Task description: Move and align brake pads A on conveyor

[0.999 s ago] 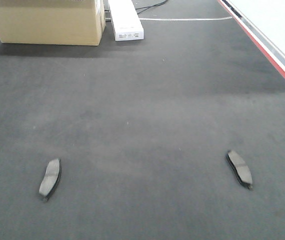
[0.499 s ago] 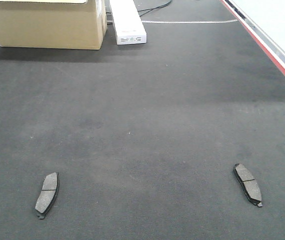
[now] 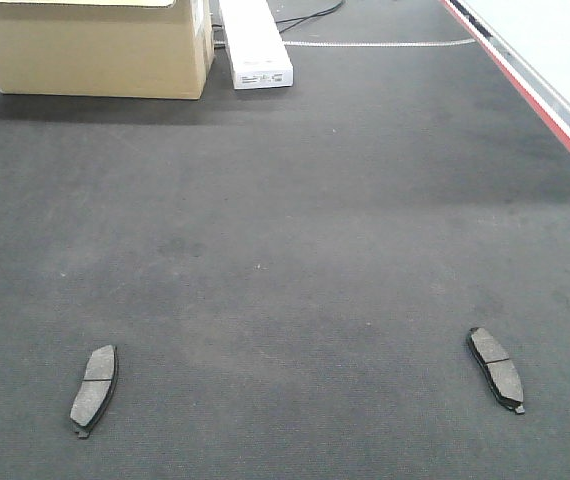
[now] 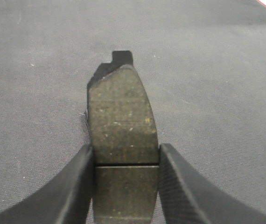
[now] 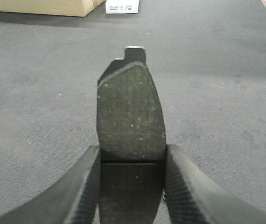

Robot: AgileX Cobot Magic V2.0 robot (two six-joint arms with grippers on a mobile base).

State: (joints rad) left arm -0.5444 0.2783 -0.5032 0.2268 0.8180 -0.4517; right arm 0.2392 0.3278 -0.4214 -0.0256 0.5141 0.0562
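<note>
Nearest, each black carbon-fibre gripper, left [image 4: 126, 186] and right [image 5: 132, 186], is clamped across a flat grey-brown grooved brake pad, left one [image 4: 122, 126], right one [image 5: 130, 112]. Beyond, two more pads [image 3: 94, 387] [image 3: 495, 367] lie well apart on the charcoal textured conveyor belt [image 3: 295, 220]. Best lower each held pad level, parallel to its resting neighbour, before releasing.

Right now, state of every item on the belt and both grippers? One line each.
Left gripper: shut on a grey-brown grooved brake pad, friction face up.
Right gripper: shut on a second grey-brown brake pad, friction face up.
Left brake pad lying on the belt: flat, free, angled.
Right brake pad lying on the belt: flat, free, angled the opposite way.
Tan cardboard box: closed, at far end.
White oblong carton: lying flat.
</note>
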